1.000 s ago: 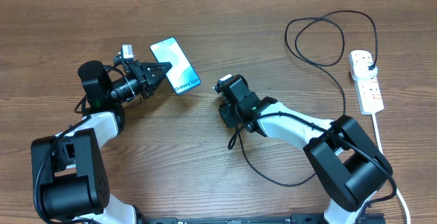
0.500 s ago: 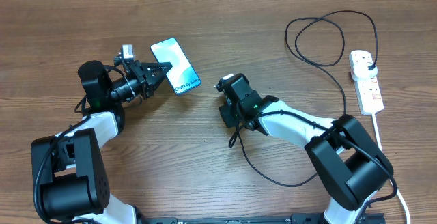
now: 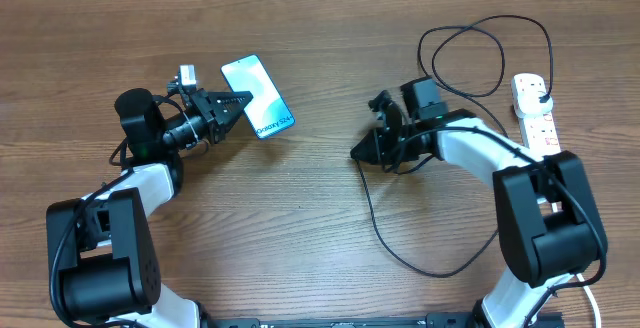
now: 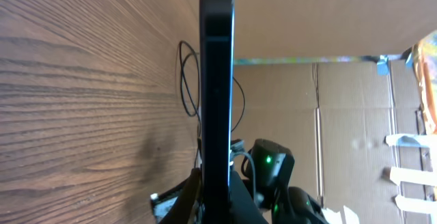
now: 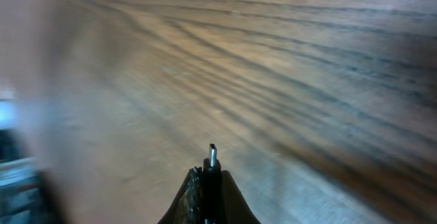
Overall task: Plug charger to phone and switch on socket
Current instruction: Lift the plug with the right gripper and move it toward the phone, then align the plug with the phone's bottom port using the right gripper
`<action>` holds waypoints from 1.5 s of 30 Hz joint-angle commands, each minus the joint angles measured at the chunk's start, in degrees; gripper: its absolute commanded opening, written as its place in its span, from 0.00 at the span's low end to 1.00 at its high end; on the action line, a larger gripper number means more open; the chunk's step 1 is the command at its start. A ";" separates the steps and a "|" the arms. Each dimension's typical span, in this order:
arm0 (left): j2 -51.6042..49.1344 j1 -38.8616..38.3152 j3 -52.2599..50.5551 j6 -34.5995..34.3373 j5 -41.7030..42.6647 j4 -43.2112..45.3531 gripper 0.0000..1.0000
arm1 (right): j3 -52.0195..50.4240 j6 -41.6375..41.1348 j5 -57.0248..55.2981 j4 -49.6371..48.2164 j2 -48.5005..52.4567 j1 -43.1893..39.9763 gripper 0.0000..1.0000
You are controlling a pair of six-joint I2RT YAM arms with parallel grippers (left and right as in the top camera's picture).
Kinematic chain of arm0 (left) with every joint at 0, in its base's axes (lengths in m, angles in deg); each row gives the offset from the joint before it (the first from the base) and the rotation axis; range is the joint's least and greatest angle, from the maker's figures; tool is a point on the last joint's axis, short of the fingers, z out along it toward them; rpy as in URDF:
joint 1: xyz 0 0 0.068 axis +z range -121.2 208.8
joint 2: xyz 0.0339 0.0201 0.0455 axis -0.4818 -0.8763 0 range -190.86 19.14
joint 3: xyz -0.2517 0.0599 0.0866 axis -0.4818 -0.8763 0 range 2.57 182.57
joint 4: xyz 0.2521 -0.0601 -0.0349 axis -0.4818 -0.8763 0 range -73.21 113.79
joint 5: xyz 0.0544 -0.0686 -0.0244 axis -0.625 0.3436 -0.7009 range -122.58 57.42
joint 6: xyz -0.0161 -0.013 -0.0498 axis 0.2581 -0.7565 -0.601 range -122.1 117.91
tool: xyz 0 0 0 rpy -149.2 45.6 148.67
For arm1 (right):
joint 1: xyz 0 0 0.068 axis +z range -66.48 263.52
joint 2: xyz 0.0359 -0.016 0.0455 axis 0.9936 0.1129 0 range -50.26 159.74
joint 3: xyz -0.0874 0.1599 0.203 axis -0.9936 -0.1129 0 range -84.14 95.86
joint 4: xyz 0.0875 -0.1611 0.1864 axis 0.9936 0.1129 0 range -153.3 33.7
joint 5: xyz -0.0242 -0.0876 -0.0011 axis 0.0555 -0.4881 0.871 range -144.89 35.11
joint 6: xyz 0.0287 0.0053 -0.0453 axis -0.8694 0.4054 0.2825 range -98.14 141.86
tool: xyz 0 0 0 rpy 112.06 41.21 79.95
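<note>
Left tool (image 3: 236, 106): pinching the phone (image 3: 258, 96) by its edge, screen facing up.
Phone location: left half of the worktop (image 3: 300, 228), well apart from the socket (image 3: 537, 120).
Right tool (image 3: 358, 154): pinching the charger (image 5: 212, 157) at its connector tip, which protrudes past the fingers.
Charger, far end: 1 white plug sits in the socket.
Socket location: right edge of the worktop.

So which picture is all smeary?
Right wrist view: the table is streaked with blur, yet the charger tip in the right gripper is sharp. Left wrist view: the phone is a dark edge-on bar. Overhead view: crisp and evenly lit.
</note>
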 commanded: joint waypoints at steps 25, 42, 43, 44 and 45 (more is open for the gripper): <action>0.15 -9.07 1.42 -5.07 -4.92 1.79 0.04 | 0.42 7.76 41.51 -1.55 0.35 3.26 0.04; 0.15 -9.94 1.40 -11.89 1.55 8.39 0.04 | 0.42 7.48 45.77 -7.06 0.35 4.37 0.04; 0.15 -10.05 1.40 -11.82 2.01 8.44 0.05 | 0.42 7.50 45.75 -7.06 0.35 4.59 0.04; 0.15 -10.14 1.40 -11.82 2.19 8.44 0.05 | 0.42 7.48 45.75 -7.04 0.35 4.72 0.04; 0.15 -10.43 1.40 -11.28 2.58 8.41 0.05 | 0.42 7.50 45.72 -7.08 0.35 4.81 0.04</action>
